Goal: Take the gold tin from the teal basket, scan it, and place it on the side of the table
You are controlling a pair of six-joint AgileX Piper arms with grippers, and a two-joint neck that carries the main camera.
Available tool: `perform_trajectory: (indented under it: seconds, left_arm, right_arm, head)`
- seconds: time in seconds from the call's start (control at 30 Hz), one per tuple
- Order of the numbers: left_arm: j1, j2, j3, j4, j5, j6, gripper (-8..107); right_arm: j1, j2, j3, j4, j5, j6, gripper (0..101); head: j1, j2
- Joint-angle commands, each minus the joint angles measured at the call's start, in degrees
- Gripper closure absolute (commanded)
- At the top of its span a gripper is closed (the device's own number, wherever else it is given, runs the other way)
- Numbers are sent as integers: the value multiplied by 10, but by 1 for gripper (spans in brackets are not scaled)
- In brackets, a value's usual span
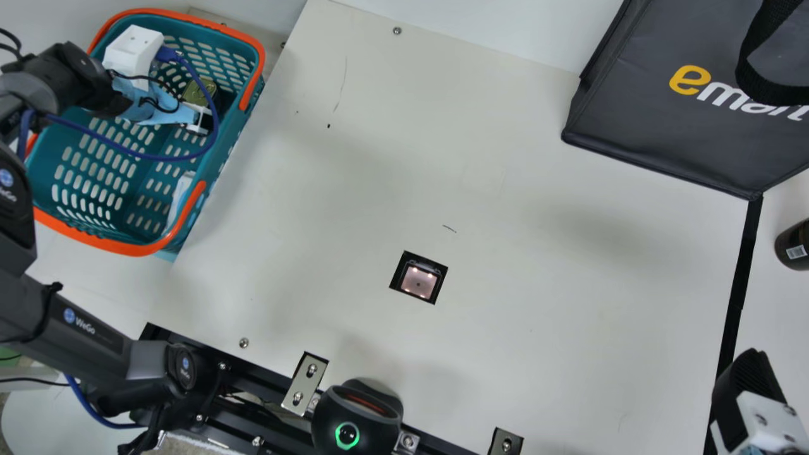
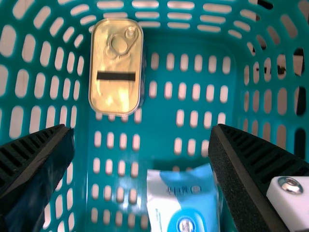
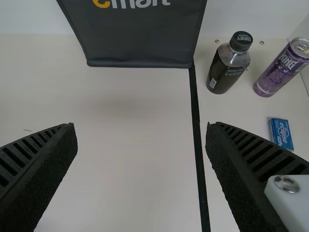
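My left gripper (image 1: 201,120) is inside the teal basket (image 1: 224,148) at the main view's upper left, well above the gold tin (image 1: 200,92). In the left wrist view the tin (image 2: 116,67) lies at one end of the basket floor (image 2: 164,130), its pull ring facing up, and my left gripper (image 2: 141,145) is open above the floor with nothing between its fingers. My right gripper (image 1: 749,379) is over the table's right part; the right wrist view shows the gripper (image 3: 141,145) open and empty.
A blue-and-white packet (image 2: 183,200) lies in the basket. A scanner window (image 1: 418,281) is set into the table, and a black scanner (image 1: 357,417) stands at its near edge. Past a black tape line (image 3: 197,121) are a dark bottle (image 3: 229,65), a purple can (image 3: 282,67) and a blue box (image 3: 281,133).
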Motion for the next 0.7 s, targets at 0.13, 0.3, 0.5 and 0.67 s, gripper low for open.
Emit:
perform_trajectory:
  seconds: [0.13, 0.3, 0.5, 0.67]
  left_arm:
    - [-6, 19, 8, -19, -61, 12, 9]
    - [-14, 41, 1, -13, -83, 4, 9]
    - [-24, 77, -27, 14, -91, -23, 9]
    - [-31, 107, -55, 41, -90, -50, 9]
  right_arm:
    - [0, 0, 0, 0, 0, 0, 6]
    - [0, 0, 0, 0, -1, 0, 6]
    - [0, 0, 0, 0, -1, 0, 6]
    - [0, 0, 0, 0, -1, 0, 6]
  head:
    - [-17, 1]
    - [-17, 1]
    - [-17, 1]
    - [-17, 1]
